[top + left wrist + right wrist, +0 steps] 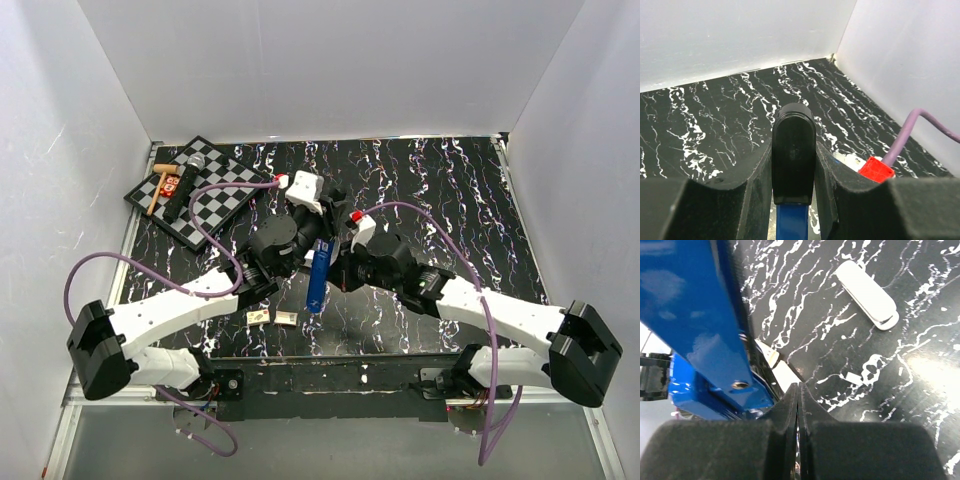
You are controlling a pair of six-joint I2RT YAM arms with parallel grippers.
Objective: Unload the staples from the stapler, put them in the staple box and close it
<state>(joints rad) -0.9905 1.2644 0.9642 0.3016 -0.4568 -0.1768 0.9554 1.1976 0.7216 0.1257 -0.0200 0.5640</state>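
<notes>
Left boundary: a white wall (60,180) runs the full length of the table (440,190) on its left side. In the far-left corner a checkerboard (225,195) lies at an angle, carrying a microphone (188,182) and a small wooden mallet (156,190). A strip of open surface separates the board from my left arm (170,305).

My left gripper (793,187) is clenched on the stapler (318,278). Both pads (752,197) press the flanks of its black end, and the blue body hangs down from there, tilted, with its lower end near the table's near edge. I cannot tell whether that end touches the surface. Two tan-and-white boxes (286,318) lie side by side just left of that lower end.

I cannot make out the staples in any view.

My right gripper (798,400) sits just right of the stapler, its fingers pressed fully together with nothing visible between them. The blue body passes close beside the fingertips; contact cannot be confirmed. A white oblong piece (867,295) lies flat on the table beyond the fingers, well apart from them.

Surface: flat, black with white streaks. Open surface extends from my right arm to the right wall (580,150) and to the back wall (330,70), both plain white. The two arms crowd the centre, converging on the stapler.
</notes>
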